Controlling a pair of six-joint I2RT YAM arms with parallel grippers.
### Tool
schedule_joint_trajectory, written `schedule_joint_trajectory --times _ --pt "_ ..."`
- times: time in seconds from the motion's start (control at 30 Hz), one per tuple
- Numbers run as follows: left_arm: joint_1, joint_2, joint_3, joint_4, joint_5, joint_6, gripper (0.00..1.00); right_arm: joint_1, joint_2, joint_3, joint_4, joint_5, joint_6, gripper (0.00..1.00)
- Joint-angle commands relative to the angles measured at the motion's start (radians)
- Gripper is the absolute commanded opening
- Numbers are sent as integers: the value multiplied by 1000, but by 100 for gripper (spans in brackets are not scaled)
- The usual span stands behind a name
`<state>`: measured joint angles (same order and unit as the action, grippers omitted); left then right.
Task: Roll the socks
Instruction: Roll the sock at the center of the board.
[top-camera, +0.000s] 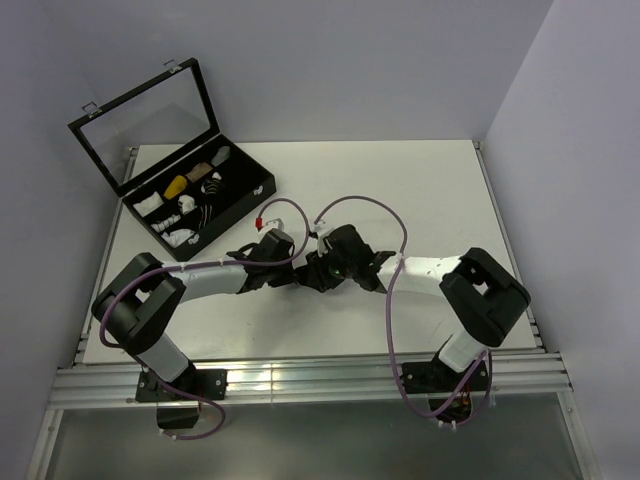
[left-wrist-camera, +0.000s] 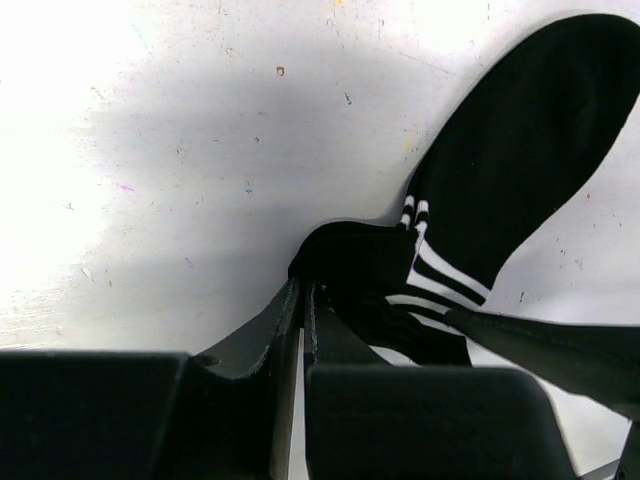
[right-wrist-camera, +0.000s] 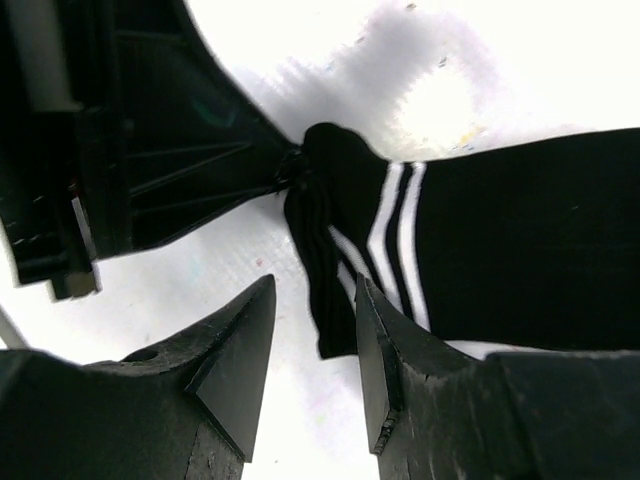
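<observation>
Black socks (left-wrist-camera: 520, 150) with thin white stripes lie on the white table (left-wrist-camera: 150, 150), in the middle between the two arms. The left claw (left-wrist-camera: 303, 290) is pinched tight on the bunched cuff end. The right claw (right-wrist-camera: 315, 300) hangs just over that same end, its fingers apart, holding nothing.
</observation>
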<state>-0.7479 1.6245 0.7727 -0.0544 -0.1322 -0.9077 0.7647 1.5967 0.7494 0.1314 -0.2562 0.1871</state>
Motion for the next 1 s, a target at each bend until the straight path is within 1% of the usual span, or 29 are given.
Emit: schedule_joint_trajectory --times 0.0,0.13,0.2,0.3,0.4,0.43,0.53,0.67,0.77,0.83,0.87,0.97 --pt "-7 52 -30 -142 2 9 10 13 19 7 65 84 -35 45" --pt "-7 49 -33 -142 6 1 10 22 35 -2 77 103 -28 41" --pt "-7 46 -35 -140 9 -2 10 25 43 -8 86 103 -23 41" --pt "-5 46 -35 -140 14 -7 10 33 46 -13 89 106 -20 34" --pt "-7 44 -33 -142 14 -10 10 36 46 -18 93 106 -8 21" --pt "-7 43 -36 -142 14 -11 10 36 49 -21 93 106 -5 13" --pt "-7 31 -42 -147 13 -19 10 33 65 -19 86 103 17 0" --pt "-7 -11 -59 -148 8 -33 10 5 101 -10 65 63 69 0" --pt "-5 -55 -85 -142 5 -49 13 -37 115 -21 73 -3 120 0" --pt "-7 -77 -105 -137 6 -57 16 -86 123 -31 94 -93 155 0" --pt "-5 -96 -110 -134 8 -63 19 -103 135 -39 117 -163 179 0" --pt "-7 -127 -130 -124 11 -76 25 -171 181 -38 137 -254 210 0"
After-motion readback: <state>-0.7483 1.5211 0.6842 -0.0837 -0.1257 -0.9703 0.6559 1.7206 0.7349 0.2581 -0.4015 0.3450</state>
